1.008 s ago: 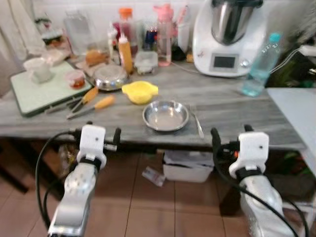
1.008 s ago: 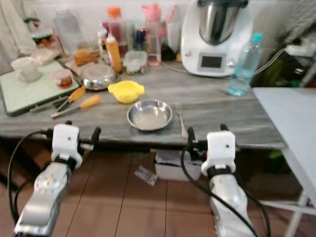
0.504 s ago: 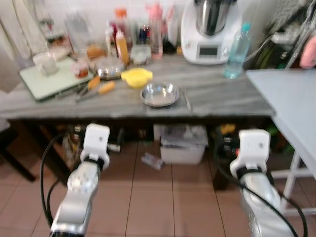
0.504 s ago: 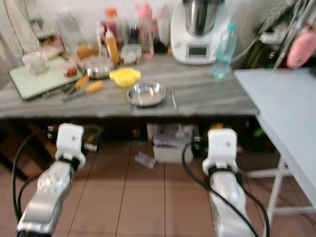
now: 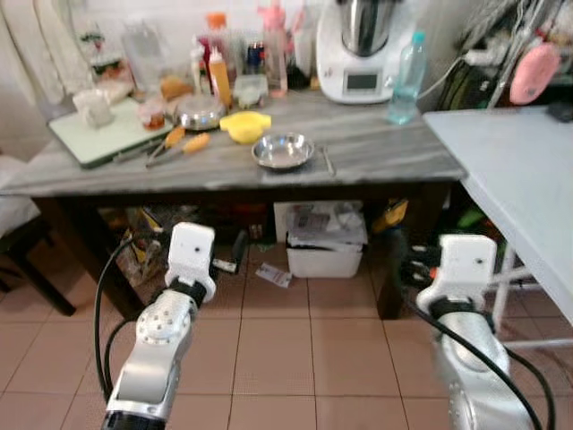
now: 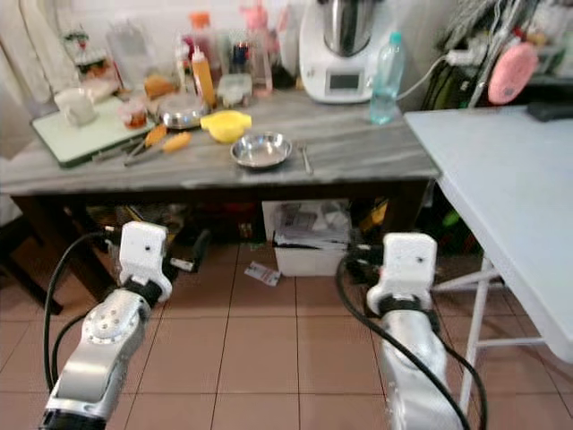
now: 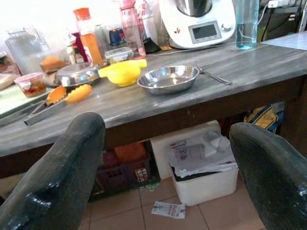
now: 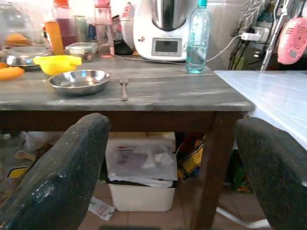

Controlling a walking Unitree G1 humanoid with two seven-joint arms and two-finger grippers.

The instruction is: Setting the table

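Both grippers are held level, higher than the table top, short of the grey wooden table [image 5: 376, 157]: the left gripper [image 7: 165, 177] with fingers spread wide and holding nothing, the right gripper [image 8: 172, 172] likewise spread and holding nothing. Each silver arm reaches forward, its wrist higher than the table's front edge. Bare tiles lie between the arms and the table legs; a white table [image 5: 524, 179] juts in at the right. On the grey top, a green tray [image 5: 94, 134] carries a white mug [image 5: 92, 107]. Near the front edge sits the steel bowl [image 5: 283, 150], nothing in it, with a yellow dish [image 5: 243, 125] just behind and a fork [image 5: 327, 161] just beside it. Beneath, a white bin [image 5: 327, 251] holds papers.
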